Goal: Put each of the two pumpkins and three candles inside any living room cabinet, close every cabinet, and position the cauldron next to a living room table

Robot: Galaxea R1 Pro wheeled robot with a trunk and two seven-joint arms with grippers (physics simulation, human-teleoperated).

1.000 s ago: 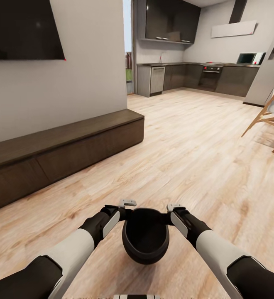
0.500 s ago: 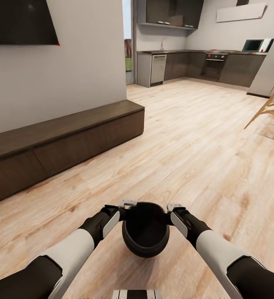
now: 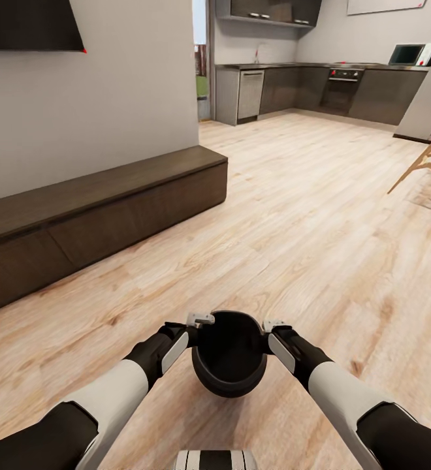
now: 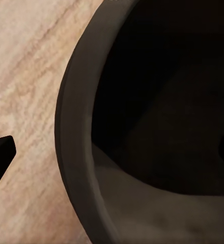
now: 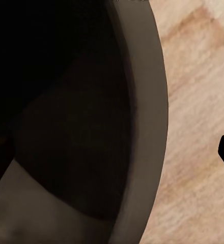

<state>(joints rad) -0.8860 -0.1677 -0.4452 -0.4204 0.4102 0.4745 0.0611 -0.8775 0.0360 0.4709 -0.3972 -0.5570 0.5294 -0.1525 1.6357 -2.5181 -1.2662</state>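
Pale wood flooring [image 3: 320, 215] runs from the lower frame to a dark kitchen at the top, with the long low cabinet [image 3: 98, 219], drawers shut, along the left wall. At bottom centre the black cauldron [image 3: 229, 356] stands on the floor between both arms: the left gripper [image 3: 200, 321] is open around its left rim, the right gripper [image 3: 274, 325] around its right rim, one finger of each inside the mouth

We see a matte black cauldron [image 3: 229, 356] on pale, streaky-grained wood floor [image 3: 320, 215]. The cabinet [image 3: 98, 219] is dark brown against a light grey wall [image 3: 124, 98]; our forearms are white and black.
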